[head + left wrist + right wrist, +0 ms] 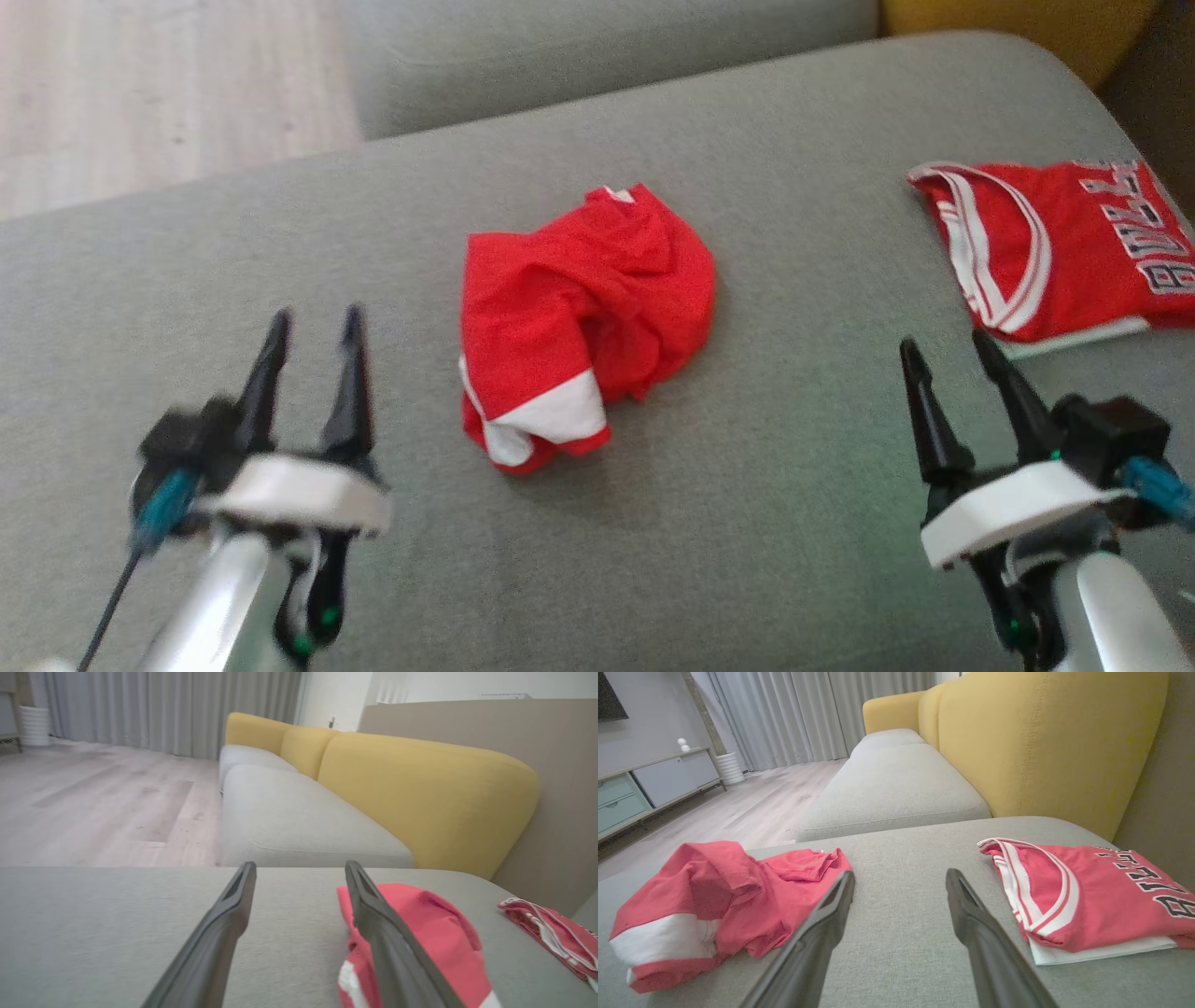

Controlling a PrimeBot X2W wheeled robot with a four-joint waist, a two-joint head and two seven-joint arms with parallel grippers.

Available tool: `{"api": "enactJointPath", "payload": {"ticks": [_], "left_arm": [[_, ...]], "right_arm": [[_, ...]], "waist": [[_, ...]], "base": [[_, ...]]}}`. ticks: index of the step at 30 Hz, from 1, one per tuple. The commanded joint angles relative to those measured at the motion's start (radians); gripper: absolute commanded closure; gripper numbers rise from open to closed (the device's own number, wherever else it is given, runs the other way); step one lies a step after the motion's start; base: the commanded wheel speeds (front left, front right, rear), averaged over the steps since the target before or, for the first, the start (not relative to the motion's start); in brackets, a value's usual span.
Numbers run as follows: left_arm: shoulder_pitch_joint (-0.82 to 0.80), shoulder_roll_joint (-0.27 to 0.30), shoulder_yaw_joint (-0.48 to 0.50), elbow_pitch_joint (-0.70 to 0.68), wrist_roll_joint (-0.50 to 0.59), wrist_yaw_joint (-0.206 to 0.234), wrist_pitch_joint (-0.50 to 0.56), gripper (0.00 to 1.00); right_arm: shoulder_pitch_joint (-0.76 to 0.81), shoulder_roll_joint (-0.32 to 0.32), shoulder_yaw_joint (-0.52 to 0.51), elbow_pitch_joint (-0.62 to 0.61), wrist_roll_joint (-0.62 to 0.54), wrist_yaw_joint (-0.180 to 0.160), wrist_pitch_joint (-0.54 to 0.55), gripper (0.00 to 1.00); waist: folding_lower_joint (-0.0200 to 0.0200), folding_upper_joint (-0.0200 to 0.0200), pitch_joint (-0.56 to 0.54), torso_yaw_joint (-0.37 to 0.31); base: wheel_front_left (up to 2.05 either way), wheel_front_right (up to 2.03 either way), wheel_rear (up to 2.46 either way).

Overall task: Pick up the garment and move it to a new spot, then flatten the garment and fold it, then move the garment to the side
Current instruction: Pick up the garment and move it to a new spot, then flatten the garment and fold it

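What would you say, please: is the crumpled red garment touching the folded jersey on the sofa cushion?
Apart. The head view shows a wide strip of bare grey cushion between the crumpled garment and the folded jersey.

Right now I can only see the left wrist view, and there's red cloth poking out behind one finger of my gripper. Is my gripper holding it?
Observer: No. In the head view the crumpled red garment lies in a heap on the grey cushion, off to the side of the left gripper and not touching it.
Operator: Where's my other gripper?
Observer: The right gripper is on the heap's other side, open and empty.
Operator: What's the red thing way over on the right?
Observer: A folded red jersey with black-and-white letters across it.
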Motion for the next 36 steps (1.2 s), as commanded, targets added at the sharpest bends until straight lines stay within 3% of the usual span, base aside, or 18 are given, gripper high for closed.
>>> {"api": "enactJointPath", "payload": {"ticks": [1, 12, 23, 31, 36], "left_arm": [[-0.005, 0.034, 0.053, -0.039, 0.012, 0.012, -0.027, 0.0], [0.202, 0.07, 0.142, -0.101, 0.044, 0.088, -0.086, 0.0], [0.231, 0.077, 0.147, -0.161, 0.048, 0.109, -0.078, 0.0], [0.206, 0.082, 0.142, -0.191, 0.055, 0.115, -0.068, 0.0], [0.17, 0.076, 0.127, -0.209, 0.063, 0.115, -0.061, 0.0]], "right_arm": [[-0.01, -0.005, 0.017, -0.03, -0.004, 0.007, 0.007, 0.0], [0.031, 0.004, 0.019, -0.031, 0.002, 0.007, 0.034, 0.0], [0.025, 0.007, 0.048, -0.028, 0.005, 0.007, 0.038, 0.0], [-0.108, 0.001, 0.164, -0.006, 0.037, 0.007, 0.083, 0.0], [-0.28, -0.005, 0.265, 0.114, 0.068, 0.007, 0.131, 0.0]], "waist": [[0.0001, 0.0, -0.037, 0.04], [0.0001, 0.0, -0.077, 0.107], [0.0001, 0.0, -0.067, 0.107], [0.0001, 0.0, -0.016, 0.121], [0.0001, 0.0, 0.04, 0.159]], "base": [[0.0, 0.0, 0.0], [0.0, 0.0, 0.0], [0.0, 0.0, 0.0], [0.0, 0.0, 0.0], [0.0, 0.0, 0.0]]}}
